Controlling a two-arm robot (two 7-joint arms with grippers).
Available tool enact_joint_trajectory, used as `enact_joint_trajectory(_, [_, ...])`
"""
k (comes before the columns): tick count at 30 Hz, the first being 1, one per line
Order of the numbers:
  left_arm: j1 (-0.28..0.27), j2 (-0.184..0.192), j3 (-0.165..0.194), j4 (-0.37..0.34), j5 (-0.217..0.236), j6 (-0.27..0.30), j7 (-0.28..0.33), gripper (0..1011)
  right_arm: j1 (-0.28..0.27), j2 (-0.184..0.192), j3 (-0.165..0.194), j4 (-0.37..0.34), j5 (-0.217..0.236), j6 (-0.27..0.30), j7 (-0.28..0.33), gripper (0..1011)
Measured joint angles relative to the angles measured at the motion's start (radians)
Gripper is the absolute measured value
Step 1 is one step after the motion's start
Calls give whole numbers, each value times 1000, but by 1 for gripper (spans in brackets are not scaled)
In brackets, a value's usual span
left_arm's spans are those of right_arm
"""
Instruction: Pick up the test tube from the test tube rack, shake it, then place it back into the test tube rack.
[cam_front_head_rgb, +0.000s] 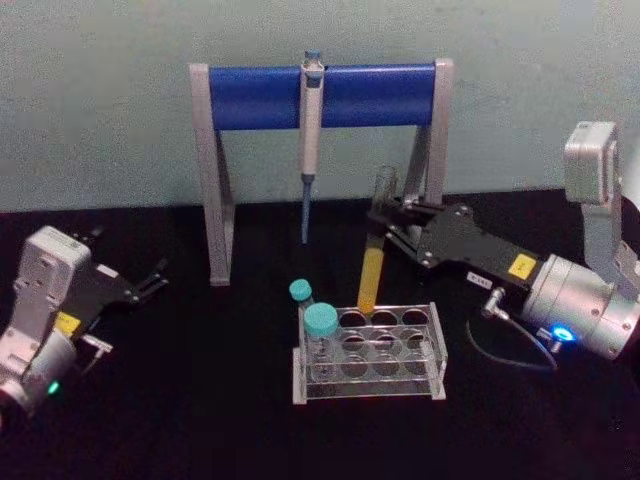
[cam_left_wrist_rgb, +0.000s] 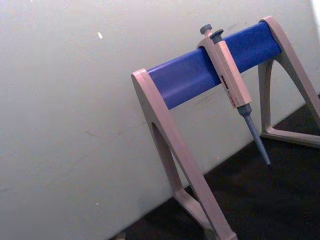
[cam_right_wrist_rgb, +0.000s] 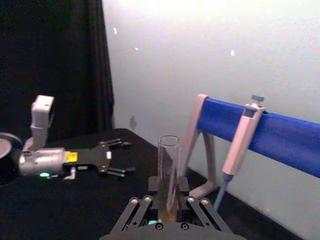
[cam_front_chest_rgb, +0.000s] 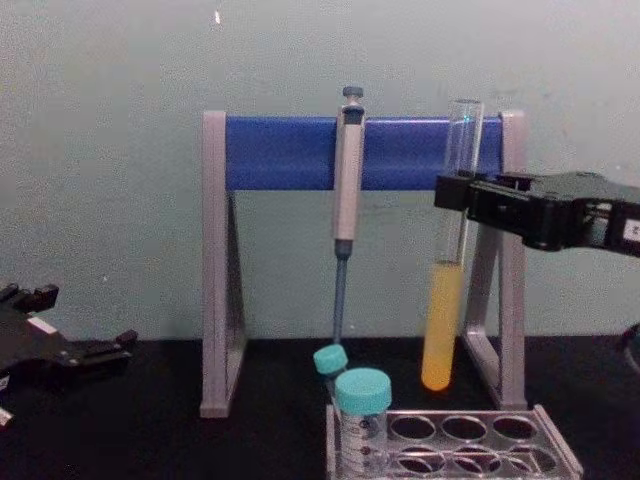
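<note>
Chest view shows you the test tube (cam_front_chest_rgb: 445, 330) upright. Its long axis is near vertical, with the open mouth up and the rounded, yellow-filled bottom down. It hangs just above the back row of the test tube rack (cam_front_chest_rgb: 553, 437), clear of the holes. Your right pincer (cam_front_chest_rgb: 452, 196) is clamped on the tube's clear upper half, reaching in from the rack's right. Your left pincer (cam_front_head_rgb: 155, 281) sits well left of the rack, low over the black surface, fingers apart and holding nothing. Two teal-capped vials (cam_front_chest_rgb: 362, 400) stand at the rack's left end.
</note>
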Motion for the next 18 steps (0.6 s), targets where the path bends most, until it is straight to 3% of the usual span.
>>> enact_joint_trajectory(10, [0, 0, 0, 0, 0, 0, 0, 1001, -42, 40, -1, -30, 25, -38, 57, 229])
enact_joint_trajectory(18, [0, 0, 0, 0, 0, 0, 0, 1001, -44, 42, -19, -10, 23, -53, 73, 229])
